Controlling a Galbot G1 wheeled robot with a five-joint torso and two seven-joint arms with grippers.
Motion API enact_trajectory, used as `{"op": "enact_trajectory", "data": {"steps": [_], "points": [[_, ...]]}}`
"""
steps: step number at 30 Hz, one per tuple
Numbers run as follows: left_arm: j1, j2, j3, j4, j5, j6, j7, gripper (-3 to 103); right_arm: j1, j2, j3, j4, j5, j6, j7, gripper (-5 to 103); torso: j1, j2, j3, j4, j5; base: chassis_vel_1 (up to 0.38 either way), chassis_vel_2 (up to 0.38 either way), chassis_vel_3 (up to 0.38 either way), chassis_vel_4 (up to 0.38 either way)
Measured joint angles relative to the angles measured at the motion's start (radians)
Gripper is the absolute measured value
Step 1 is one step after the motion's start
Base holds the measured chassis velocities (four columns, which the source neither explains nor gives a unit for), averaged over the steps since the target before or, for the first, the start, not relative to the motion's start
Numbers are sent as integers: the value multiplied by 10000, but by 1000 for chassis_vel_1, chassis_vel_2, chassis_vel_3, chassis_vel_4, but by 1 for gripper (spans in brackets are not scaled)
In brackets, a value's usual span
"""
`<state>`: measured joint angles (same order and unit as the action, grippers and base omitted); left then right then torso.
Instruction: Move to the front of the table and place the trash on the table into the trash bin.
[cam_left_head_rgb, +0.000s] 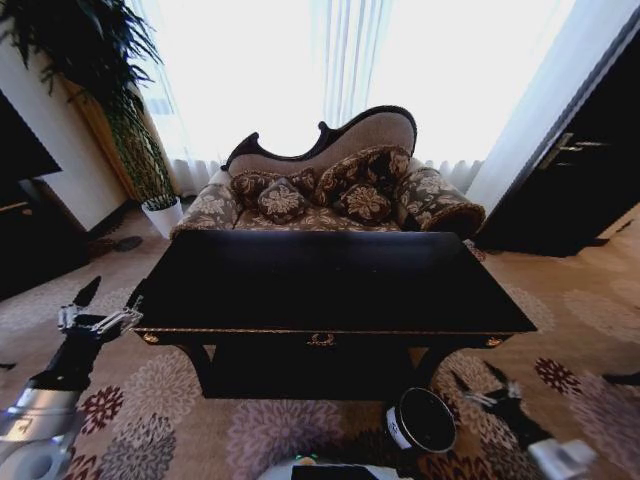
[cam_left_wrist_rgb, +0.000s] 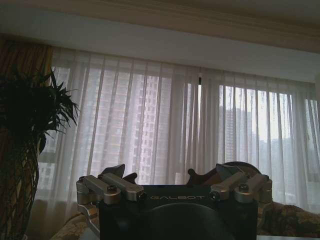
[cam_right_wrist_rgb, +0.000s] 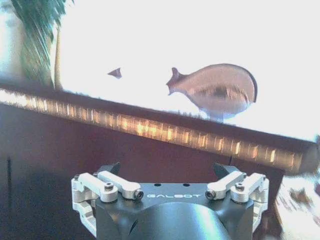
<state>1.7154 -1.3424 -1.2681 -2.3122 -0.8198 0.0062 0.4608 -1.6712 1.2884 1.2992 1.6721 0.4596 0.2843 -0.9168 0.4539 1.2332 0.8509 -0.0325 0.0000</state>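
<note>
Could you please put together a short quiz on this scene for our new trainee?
1. True or false: the small round black-and-white trash bin stands on top of the large glossy black wooden table.
2. What stands right behind the table? A) a floral upholstered sofa; B) a bookshelf; C) a refrigerator.
3. Fill in: the left hand, near the table's left front corner, and the right hand, low beside the bin, both have their fingers ____.

Key: 1 false, it stands on the patterned carpet in front of the table; 2 A; 3 open.
</note>
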Motion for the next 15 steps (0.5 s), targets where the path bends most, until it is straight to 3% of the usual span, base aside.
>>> {"op": "enact_trajectory", "data": {"steps": [9,12,15], "points": [[0,-5,-57,-12,-114,1,-20,100,-36,-233,1452,1157,1324,-583,-1808,100,0,0,0,-1,1,0,0,0,0],[2,13,-107,-14,-165,1,-30,100,-42,-255,1636,1528,1799,-802,-1802,100,0,0,0,0,-2,0,0,0,0],[3,-39,-153,-36,-188,48,-244,100,-42,-304,1405,2100,2562,-1096,-835,100,-1,0,0,0,-6,0,0,0,0]]}}
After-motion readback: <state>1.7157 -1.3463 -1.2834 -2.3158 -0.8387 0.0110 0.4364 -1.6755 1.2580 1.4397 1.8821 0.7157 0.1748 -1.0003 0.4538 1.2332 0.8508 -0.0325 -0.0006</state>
